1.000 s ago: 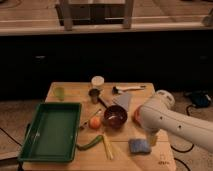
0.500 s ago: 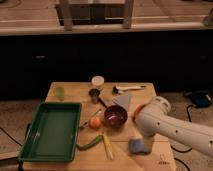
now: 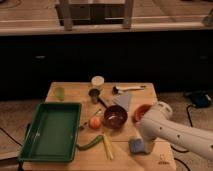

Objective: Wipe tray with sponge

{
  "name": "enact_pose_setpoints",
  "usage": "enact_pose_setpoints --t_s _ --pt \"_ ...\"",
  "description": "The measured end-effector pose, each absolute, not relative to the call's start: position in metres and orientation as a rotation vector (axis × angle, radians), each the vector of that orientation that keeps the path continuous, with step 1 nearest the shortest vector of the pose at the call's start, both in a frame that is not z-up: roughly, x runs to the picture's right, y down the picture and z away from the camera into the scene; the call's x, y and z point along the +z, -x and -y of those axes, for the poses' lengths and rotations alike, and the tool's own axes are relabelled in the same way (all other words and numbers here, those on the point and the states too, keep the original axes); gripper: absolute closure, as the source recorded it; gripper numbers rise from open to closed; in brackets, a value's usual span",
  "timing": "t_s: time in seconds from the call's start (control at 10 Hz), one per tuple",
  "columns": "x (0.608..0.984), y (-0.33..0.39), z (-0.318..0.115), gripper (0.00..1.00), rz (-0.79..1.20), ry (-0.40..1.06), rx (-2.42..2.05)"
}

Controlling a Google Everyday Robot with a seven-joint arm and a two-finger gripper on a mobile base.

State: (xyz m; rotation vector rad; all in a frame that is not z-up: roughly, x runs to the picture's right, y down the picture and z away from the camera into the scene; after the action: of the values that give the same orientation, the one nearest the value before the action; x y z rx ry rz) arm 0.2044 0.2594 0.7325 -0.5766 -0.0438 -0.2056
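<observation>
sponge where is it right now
In the camera view the sponge lies near the front right corner of the table, right of the yellow stick, below the dark bowl, with the gripper just above its right edge.

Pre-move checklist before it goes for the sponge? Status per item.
1. Sponge located: ok, front right of the table, partly behind the white arm.
2. Gripper at the sponge: ok, at the arm's tip, right beside it.
3. Jaws open: ok.
4. Sponge gripped: not ok, it lies on the table.
5. Tray free inside: ok.
6. Route to the tray: not ok, a yellow stick and a green pod lie between.
</observation>
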Motion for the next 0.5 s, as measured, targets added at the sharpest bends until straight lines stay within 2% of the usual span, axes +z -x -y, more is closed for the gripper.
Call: enact_pose_setpoints --t_s 0.5 --pt "0.742 -0.211 -0.279 0.2 0.071 0.58 -0.19"
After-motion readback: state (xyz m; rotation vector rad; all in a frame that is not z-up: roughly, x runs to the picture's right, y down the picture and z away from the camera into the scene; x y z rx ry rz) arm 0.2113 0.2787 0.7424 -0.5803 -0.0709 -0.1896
